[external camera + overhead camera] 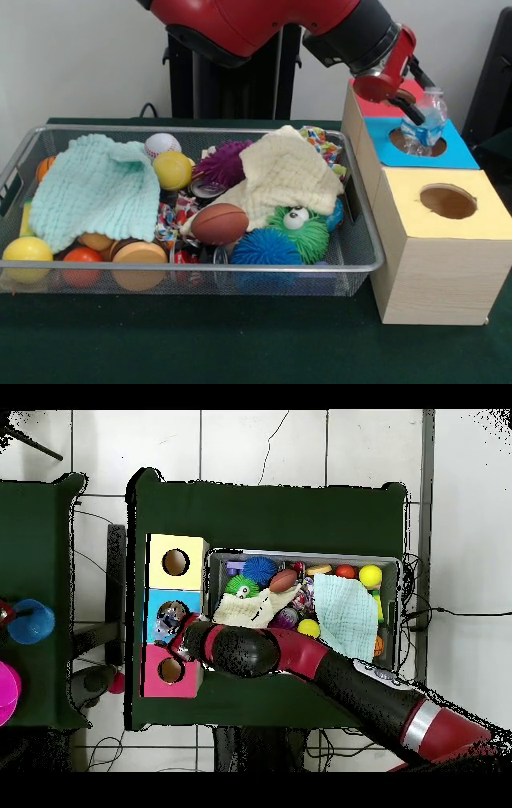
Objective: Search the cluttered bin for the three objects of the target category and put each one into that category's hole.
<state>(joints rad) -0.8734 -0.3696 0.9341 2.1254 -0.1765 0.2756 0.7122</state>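
Observation:
A clear plastic bottle [426,120] stands tilted in the round hole of the blue box [460,152], its bottom inside the hole. My gripper [410,106] is at the bottle's upper part, and its dark fingers look shut on it. In the overhead view my gripper [172,624] sits over the blue box [158,606], between the yellow box [158,549] and the pink box [152,682]. The wire bin [200,130] to the left holds a heap of toys, balls and a can [206,190].
In the bin lie a mint cloth [96,188], a cream cloth [284,172], a brown football [218,222], a blue spiky ball [266,246], a green furry toy [304,230] and a yellow ball [172,170]. The yellow box [480,224] stands nearest the camera.

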